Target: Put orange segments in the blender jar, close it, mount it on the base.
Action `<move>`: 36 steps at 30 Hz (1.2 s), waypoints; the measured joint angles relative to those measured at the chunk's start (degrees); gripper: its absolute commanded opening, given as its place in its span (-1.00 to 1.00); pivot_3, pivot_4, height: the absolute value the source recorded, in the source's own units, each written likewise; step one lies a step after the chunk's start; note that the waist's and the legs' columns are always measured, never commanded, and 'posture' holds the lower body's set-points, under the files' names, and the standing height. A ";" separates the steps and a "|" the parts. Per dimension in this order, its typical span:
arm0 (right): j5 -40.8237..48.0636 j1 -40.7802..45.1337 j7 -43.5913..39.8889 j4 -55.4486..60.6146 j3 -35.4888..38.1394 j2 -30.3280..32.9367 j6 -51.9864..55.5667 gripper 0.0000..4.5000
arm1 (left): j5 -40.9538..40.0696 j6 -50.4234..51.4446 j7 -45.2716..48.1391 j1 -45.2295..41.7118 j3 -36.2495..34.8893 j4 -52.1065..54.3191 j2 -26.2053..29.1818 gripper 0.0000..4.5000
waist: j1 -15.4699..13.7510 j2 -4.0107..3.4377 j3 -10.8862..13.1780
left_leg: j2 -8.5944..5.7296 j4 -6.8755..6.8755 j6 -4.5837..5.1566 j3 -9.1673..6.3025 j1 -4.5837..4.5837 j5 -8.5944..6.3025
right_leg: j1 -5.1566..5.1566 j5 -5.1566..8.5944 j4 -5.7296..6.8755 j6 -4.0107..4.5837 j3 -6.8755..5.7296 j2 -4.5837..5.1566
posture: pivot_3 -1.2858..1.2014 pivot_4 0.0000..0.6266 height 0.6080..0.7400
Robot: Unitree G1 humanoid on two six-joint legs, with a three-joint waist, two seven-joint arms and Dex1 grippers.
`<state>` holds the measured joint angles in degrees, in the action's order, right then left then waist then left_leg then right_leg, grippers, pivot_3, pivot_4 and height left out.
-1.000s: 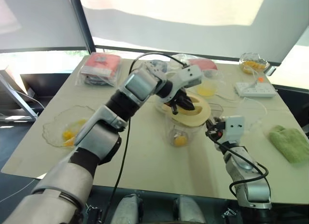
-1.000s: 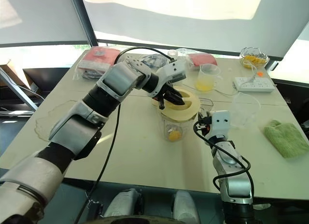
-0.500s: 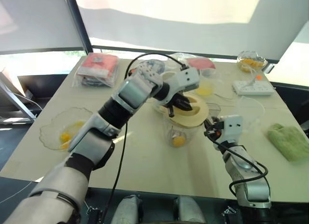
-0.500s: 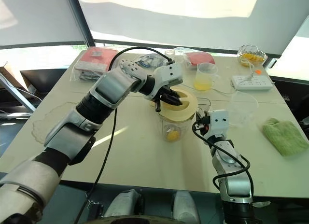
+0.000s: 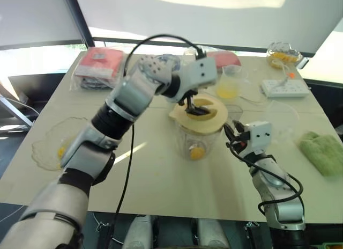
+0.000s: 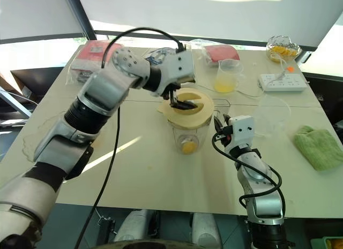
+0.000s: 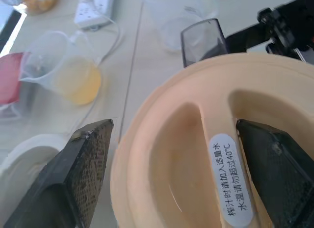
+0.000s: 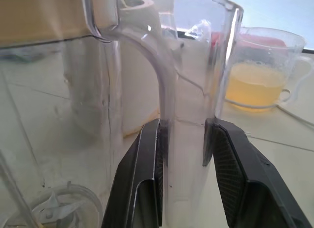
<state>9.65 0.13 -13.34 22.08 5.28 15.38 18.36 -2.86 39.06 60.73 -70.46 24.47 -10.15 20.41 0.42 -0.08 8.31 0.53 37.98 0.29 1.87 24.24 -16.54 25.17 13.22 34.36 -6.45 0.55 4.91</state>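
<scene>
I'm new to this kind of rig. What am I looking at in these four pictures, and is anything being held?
A two-armed humanoid robot stands at a table. Two pictures come from the cameras in its head, looking down over its arms. The other two come from a camera on each wrist, looking along that arm's two black fingers.

In the middle stands the blender jar, with an orange segment inside and a cream lid on top. The left end effector is open over the lid, one finger over the recess beside its grip bar, the other out past its edge. The right end effector grips the jar's handle.

Also on the table: a beaker of yellow juice, a power strip, a green cloth, a bowl of fruit and red packets.
</scene>
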 measured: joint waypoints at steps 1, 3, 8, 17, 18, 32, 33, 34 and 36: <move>0.00 0.13 -0.43 0.02 0.05 0.33 -0.12 -0.61 | 0.19 -0.50 -1.60 -0.97 -1.63 -1.58 0.64 0.83 | -0.03 0.02 0.13 | -0.07 0.04 0.01 -0.02 0.02 0.00 | -0.01 -0.03 -0.01 -0.08 -0.02 -0.10 | 0.03 -0.52 1.00; 0.31 -0.51 -1.14 0.10 0.24 1.08 -0.22 -0.61 | 0.78 -1.20 -4.29 -2.13 -5.43 -4.40 2.97 0.83 | 0.17 0.18 0.36 | -0.10 0.09 0.02 -0.05 0.02 -0.01 | -0.06 -0.03 -0.03 -0.10 -0.01 -0.25 | 0.03 -0.52 1.00; 0.72 -0.22 -2.04 -0.20 0.58 1.50 -0.06 -0.61 | -0.27 -2.37 -9.29 0.80 -12.53 -6.87 4.28 0.83 | 0.23 0.26 0.49 | -0.09 0.17 0.02 -0.05 -0.04 0.00 | -0.11 -0.05 0.10 -0.18 0.00 -0.27 | 0.03 -0.52 1.00; 6.31 1.00 -2.42 1.64 4.53 2.60 7.84 -0.61 | -7.84 -0.68 -11.56 22.50 -24.98 9.19 11.49 0.83 | 0.16 0.45 0.89 | 0.07 0.26 -0.23 -0.12 -0.31 0.14 | -0.10 0.03 0.86 -0.27 0.03 -0.26 | 0.03 -0.52 1.00; 7.25 1.58 -1.98 2.33 5.68 3.02 9.63 -0.61 | -8.59 -0.14 -11.20 25.25 -25.61 11.36 12.28 0.83 | -0.04 0.48 0.98 | 0.08 0.27 -0.32 -0.15 -0.30 0.19 | -0.10 0.03 0.90 -0.26 0.01 -0.25 | 0.03 -0.52 1.00; 20.79 42.15 3.47 -2.47 17.85 19.12 34.57 -0.61 | -10.44 -0.60 -21.62 46.26 -26.35 29.96 10.75 0.83 | 0.55 0.39 1.69 | 0.08 0.55 -0.27 -0.09 -0.57 0.30 | -0.41 -0.10 1.00 -0.07 0.06 -0.33 | 0.03 -0.52 1.00; 20.35 46.12 4.42 -5.75 17.22 19.23 35.37 -0.61 | -10.53 -0.44 -22.33 47.18 -26.37 31.18 10.61 0.83 | 0.62 0.40 1.71 | 0.09 0.55 -0.27 -0.03 -0.60 0.30 | -0.39 -0.10 1.02 -0.06 0.10 -0.33 | 0.03 -0.52 1.00; 19.70 49.78 5.38 -9.14 16.67 19.37 35.73 -0.61 | -10.73 -0.08 -22.89 47.96 -26.32 32.27 10.45 0.83 | 0.65 0.38 1.71 | 0.09 0.54 -0.27 0.00 -0.61 0.30 | -0.39 -0.11 1.04 -0.05 0.13 -0.33 | 0.03 -0.52 1.00; 17.79 55.29 6.39 -15.04 15.22 19.34 34.95 -0.61 | -11.07 0.61 -24.15 49.13 -26.29 34.12 9.94 0.83 | 0.53 0.39 1.71 | 0.09 0.52 -0.27 -0.01 -0.63 0.30 | -0.39 -0.11 1.04 -0.05 0.12 -0.34 | 0.03 -0.52 1.00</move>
<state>27.44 55.42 -6.95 7.04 20.50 34.72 53.30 -13.92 39.67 36.59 -21.32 -1.82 23.97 30.36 0.95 0.31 10.03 0.62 38.49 0.02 1.86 23.61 -16.24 24.78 13.11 35.40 -6.50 0.66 4.57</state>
